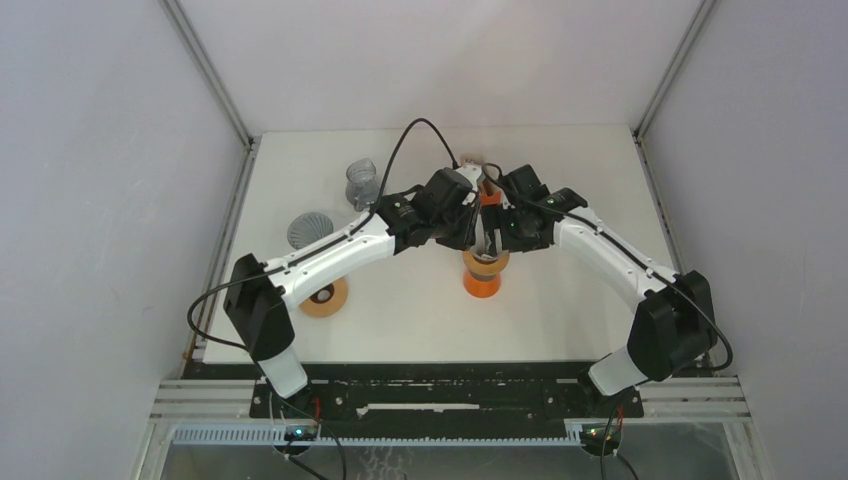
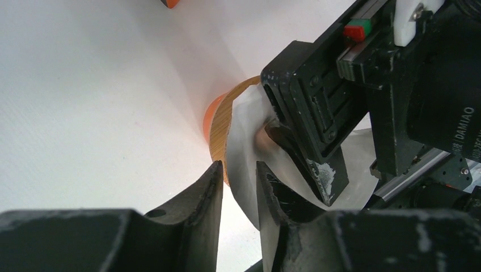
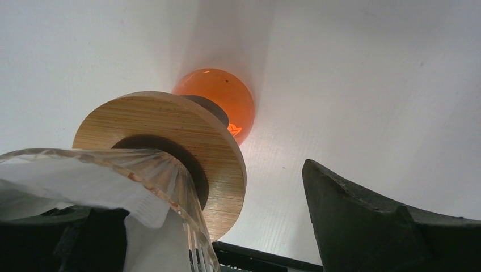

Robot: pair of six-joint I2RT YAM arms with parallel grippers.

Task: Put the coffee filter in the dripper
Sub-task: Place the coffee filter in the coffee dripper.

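Note:
The dripper [image 1: 485, 262] is a clear ribbed glass cone [image 3: 170, 181] in a wooden collar [image 3: 170, 122] on an orange base [image 3: 218, 93], mid-table. The white paper coffee filter [image 2: 247, 141] sits in the cone, and its rim [image 3: 74, 184] shows above the glass. My left gripper [image 2: 239, 167] is narrowly open, with the filter's edge in the gap between its fingers. My right gripper [image 3: 181, 192] is wide open astride the cone's wall. One of its fingers [image 2: 317, 170] is inside the filter and the other [image 3: 368, 221] is outside. Both grippers meet over the dripper in the top view, left [image 1: 468, 235] and right [image 1: 497, 238].
A clear glass cup [image 1: 362, 182] and a grey pleated cone [image 1: 310, 228] stand at the back left. A wooden ring with a dark centre [image 1: 325, 298] lies under the left arm. An orange piece [image 1: 489, 196] stands just behind the grippers.

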